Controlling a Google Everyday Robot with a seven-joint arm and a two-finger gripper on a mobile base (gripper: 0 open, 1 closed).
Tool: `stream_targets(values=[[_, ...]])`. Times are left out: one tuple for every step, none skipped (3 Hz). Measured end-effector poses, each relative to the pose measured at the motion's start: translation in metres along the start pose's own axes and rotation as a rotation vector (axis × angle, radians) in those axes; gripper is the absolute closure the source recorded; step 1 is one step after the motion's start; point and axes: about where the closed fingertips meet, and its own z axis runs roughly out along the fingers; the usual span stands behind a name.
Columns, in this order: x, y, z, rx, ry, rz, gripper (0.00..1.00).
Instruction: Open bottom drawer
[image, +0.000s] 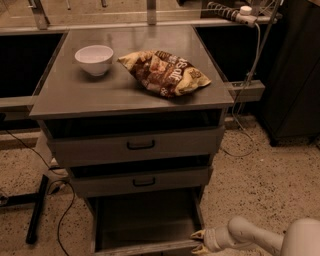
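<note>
The bottom drawer is the lowest and narrowest of three grey drawers. It stands pulled far out, and I look down into its dark, empty inside. Its front shows only as a thin top edge at the bottom of the view, and its black handle is out of view. My gripper is at the right end of that front edge, low on the right. Its two yellowish fingertips stand apart and hold nothing.
On the cabinet top are a white bowl and a chip bag. The top drawer and middle drawer stick out slightly. Cables and a black stand leg lie on the floor at left. A dark cabinet stands at right.
</note>
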Motion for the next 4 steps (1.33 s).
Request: stream_targets(values=[[0.0, 0.0, 0.0, 0.0, 0.0, 0.0, 0.81], [0.0, 0.0, 0.0001, 0.0, 0.0, 0.0, 0.58], [0.0, 0.0001, 0.0001, 0.0, 0.0, 0.0, 0.35], [0.0, 0.0001, 0.0001, 0.0, 0.0, 0.0, 0.12]])
